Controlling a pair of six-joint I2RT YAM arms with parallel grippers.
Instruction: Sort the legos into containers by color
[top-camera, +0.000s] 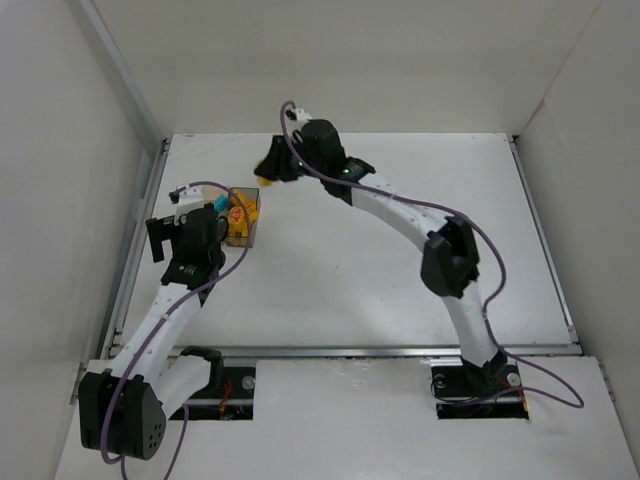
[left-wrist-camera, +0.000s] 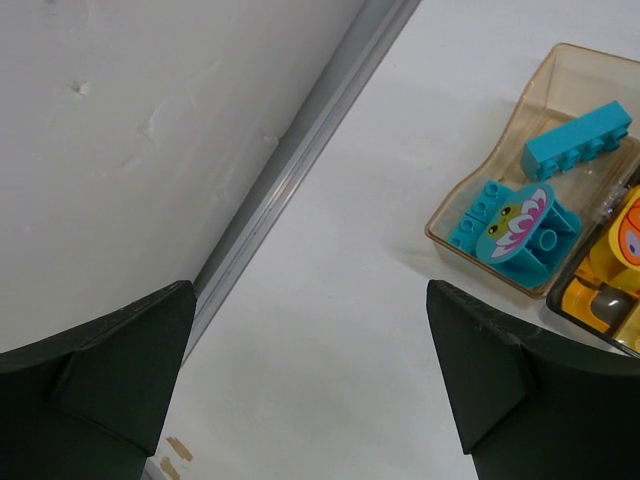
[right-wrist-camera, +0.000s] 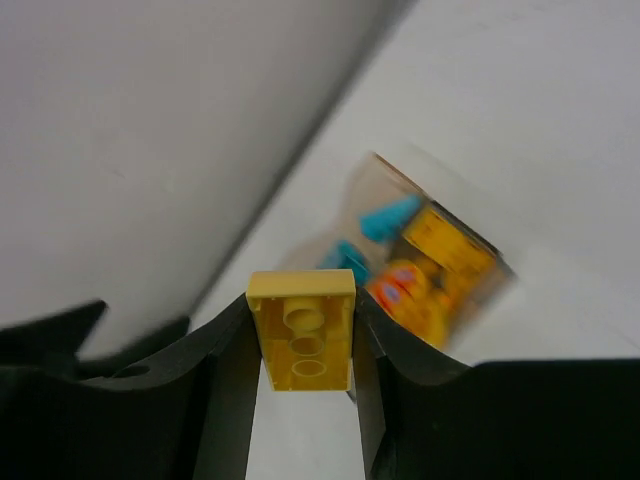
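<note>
The two joined containers (top-camera: 243, 217) stand at the table's left. In the left wrist view the tan-clear box (left-wrist-camera: 545, 110) holds cyan bricks (left-wrist-camera: 577, 140), and the dark box (left-wrist-camera: 605, 300) beside it holds yellow and orange pieces. My left gripper (left-wrist-camera: 310, 385) is open and empty, above bare table left of the boxes. My right gripper (right-wrist-camera: 302, 345) is shut on a yellow brick (right-wrist-camera: 303, 328), hollow underside facing the camera, held in the air beyond the boxes (right-wrist-camera: 430, 255). In the top view the right gripper (top-camera: 272, 168) is up and right of the containers.
A metal rail (left-wrist-camera: 290, 170) and a white wall run along the table's left edge, close to the left gripper. The left arm (top-camera: 190, 250) sits just left of the containers.
</note>
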